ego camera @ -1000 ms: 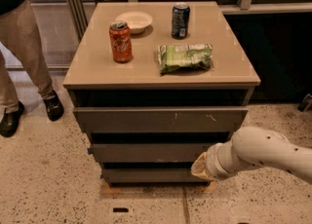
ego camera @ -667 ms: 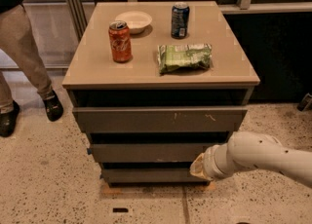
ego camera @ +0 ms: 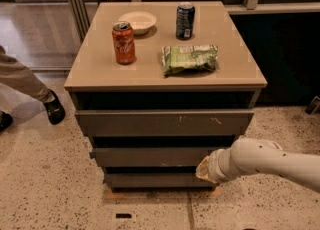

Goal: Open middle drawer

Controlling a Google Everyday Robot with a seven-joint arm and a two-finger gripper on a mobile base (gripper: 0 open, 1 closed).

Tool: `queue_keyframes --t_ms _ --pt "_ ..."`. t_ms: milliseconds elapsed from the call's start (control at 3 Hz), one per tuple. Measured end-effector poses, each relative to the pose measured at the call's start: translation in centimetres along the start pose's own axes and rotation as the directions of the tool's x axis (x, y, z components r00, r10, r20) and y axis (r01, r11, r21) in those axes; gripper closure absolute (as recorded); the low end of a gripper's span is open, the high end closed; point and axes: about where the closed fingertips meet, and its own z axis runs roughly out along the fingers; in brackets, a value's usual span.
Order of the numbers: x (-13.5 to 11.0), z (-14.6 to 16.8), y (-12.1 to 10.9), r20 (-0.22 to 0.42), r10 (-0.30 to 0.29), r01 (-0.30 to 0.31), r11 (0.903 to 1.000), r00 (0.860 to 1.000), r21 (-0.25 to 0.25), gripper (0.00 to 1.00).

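The middle drawer (ego camera: 150, 156) is a long plain dark grey-brown front with a small blue tab at its left end. It sits below the larger scratched top front (ego camera: 165, 122) and above the shortest bottom front (ego camera: 155, 179). My white arm reaches in from the right. My gripper (ego camera: 204, 169) is at the right end of the middle drawer, low against its front, mostly hidden behind the wrist.
On the cabinet top (ego camera: 95, 69) stand a red can (ego camera: 123, 42), a dark blue can (ego camera: 185, 21), a white bowl (ego camera: 137, 22) and a green snack bag (ego camera: 189, 59). A person's leg and black shoe (ego camera: 54, 109) are at the left.
The person at the left has stepped further left, out of view except a leg and shoe. My arm has barely moved at the drawer's right end.
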Motion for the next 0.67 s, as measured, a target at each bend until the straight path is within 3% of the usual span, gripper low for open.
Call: queue_keyframes --t_ms 333,667 --pt "0.6 1.3 -0.9 0.005 0.000 0.000 1.0000 1.000 0.004 0.12" --pt "1.3 2.6 -1.7 0.024 0.005 -0.005 0.9999 1.000 0.009 0.00"
